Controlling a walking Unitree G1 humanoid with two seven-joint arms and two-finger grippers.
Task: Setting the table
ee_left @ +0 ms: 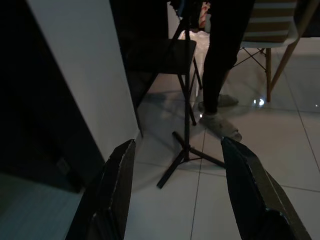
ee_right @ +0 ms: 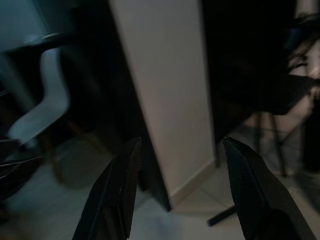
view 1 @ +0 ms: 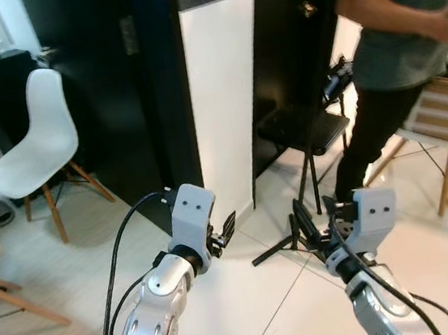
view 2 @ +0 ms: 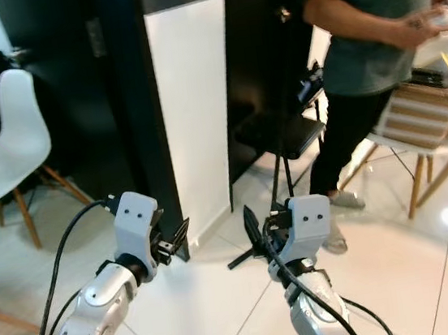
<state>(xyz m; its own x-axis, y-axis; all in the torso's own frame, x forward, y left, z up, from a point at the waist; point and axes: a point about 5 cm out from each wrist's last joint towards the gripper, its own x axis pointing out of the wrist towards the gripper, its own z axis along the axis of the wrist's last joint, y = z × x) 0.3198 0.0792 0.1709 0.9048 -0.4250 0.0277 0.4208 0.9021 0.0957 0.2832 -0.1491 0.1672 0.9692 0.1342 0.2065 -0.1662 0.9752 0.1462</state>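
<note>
The robot is standing on the white floor [view 1: 48,263], facing a white pillar [view 1: 223,94]. The left gripper [ee_left: 175,195] and right gripper [ee_right: 177,192] are hanging spread apart, carrying nothing. Only the edge of a table is showing, so the setting is probably not begun. A person [view 1: 396,40] is standing near a white chair [view 1: 34,150].

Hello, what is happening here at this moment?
Nothing is being handled yet. The robot stands on a tiled floor facing a white panel between dark cabinets. Its left claw and right claw are both open, empty and held out in front. A person stands to the right near a black chair; a white chair is on the left.
</note>
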